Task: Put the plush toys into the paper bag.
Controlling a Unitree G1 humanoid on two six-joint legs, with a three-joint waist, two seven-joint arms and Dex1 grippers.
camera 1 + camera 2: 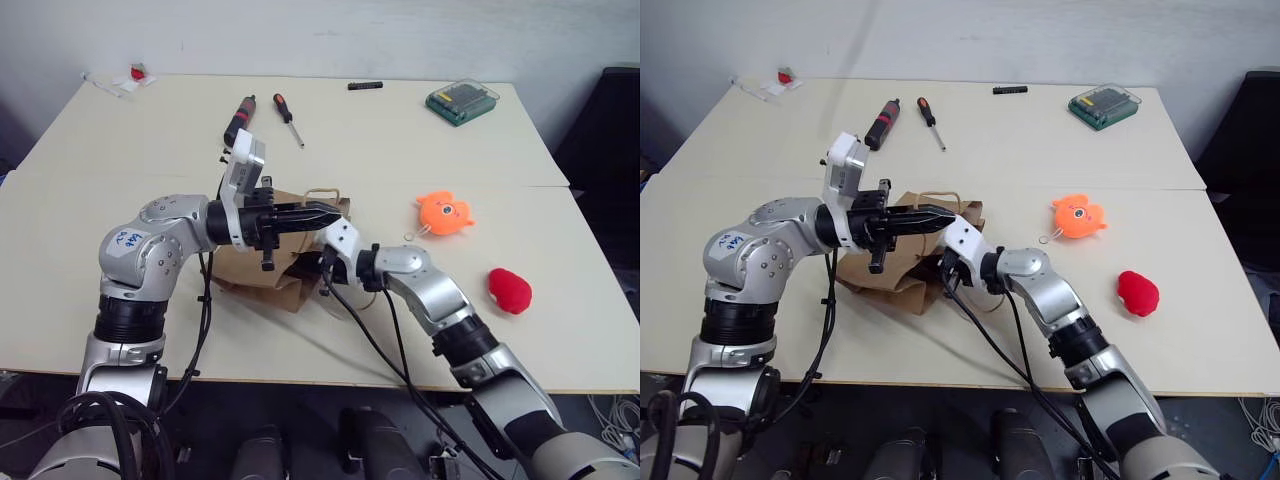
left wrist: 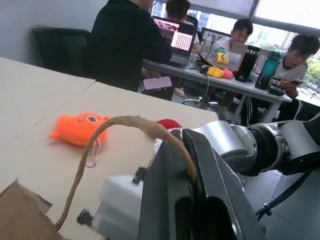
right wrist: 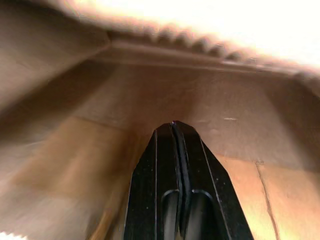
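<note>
Plush toys, orange point(image 1: 443, 213) and red point(image 1: 509, 290), are lying untouched toward the table's point(image 1: 120, 200) right edge while the left gripper point(image 1: 325, 214), clamped on a cord handle point(image 2: 125, 125), is lifting the paper bag's point(image 1: 255, 270) mouth and the right gripper point(image 3: 174, 130), fingers pressed together and empty, is reaching inside, seemingly spreading it, screwdrivers point(image 1: 288, 118) lying well behind.

Even, soft light overhead; bag interior dim, its rim overexposed, blurred.
</note>
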